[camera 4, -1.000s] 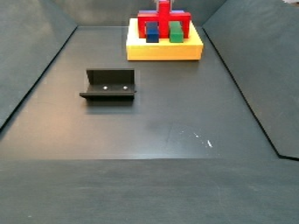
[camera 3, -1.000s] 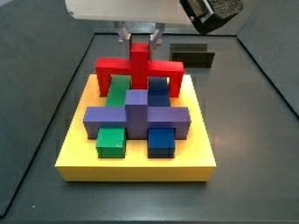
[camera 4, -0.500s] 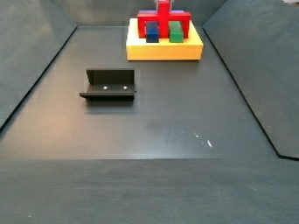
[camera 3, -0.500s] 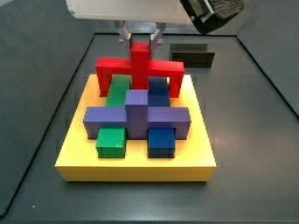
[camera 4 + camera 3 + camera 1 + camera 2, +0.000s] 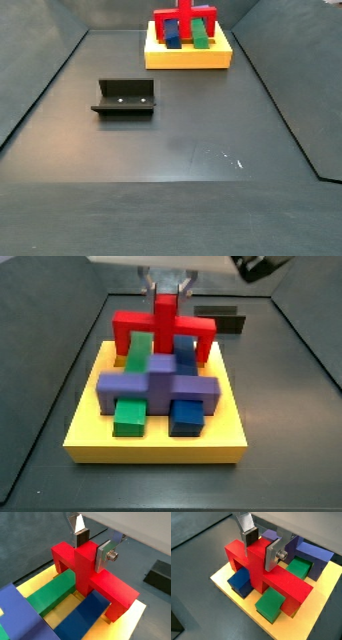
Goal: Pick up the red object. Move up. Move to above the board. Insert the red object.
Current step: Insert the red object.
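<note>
- No brand, label or writing can be read on any piece.
- The hand [image 5: 90, 547] is clamped on the central post of the red object [image 5: 93, 576], over the board [image 5: 158, 441] at 12 o'clock in a side view.
- Since 0.5 s ago the red object [image 5: 163, 328] sits higher, its legs still beside the green block [image 5: 128, 414] and blue block [image 5: 186, 415].
- The fixture [image 5: 124, 98] on the tabletop [image 5: 187, 160] is unchanged.

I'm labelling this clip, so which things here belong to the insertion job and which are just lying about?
In the job:
red object, its central post between the fingers
gripper, over the board's far end
board, yellow

Just there:
green block
blue block
purple block
fixture, on the floor
</note>
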Robot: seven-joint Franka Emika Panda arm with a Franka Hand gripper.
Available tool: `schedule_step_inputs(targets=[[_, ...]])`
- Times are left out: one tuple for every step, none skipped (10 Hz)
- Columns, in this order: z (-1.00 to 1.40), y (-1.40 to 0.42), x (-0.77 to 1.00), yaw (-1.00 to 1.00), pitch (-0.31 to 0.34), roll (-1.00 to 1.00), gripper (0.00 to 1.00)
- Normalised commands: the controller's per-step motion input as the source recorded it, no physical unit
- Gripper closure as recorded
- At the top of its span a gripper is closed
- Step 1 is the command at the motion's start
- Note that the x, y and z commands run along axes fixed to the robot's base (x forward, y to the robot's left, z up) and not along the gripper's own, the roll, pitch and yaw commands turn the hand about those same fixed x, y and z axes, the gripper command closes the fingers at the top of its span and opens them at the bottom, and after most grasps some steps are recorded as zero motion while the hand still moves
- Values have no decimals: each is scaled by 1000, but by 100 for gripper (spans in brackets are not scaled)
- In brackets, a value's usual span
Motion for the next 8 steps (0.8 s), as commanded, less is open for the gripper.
schedule_step_inputs(targets=[[-369,0,-211,0,0,67,100],[-357,0,-89,0,0,0,100],[-371,0,0,9,0,0,100],[-489,-3,0,14,-33,-30,100],[-434,0,0,46,-30,-73,100],[-309,0,0,26,-47,-86,100],[-303,0,80,43,-33,-113,100],[-540,0,220,80,0,-29,100]])
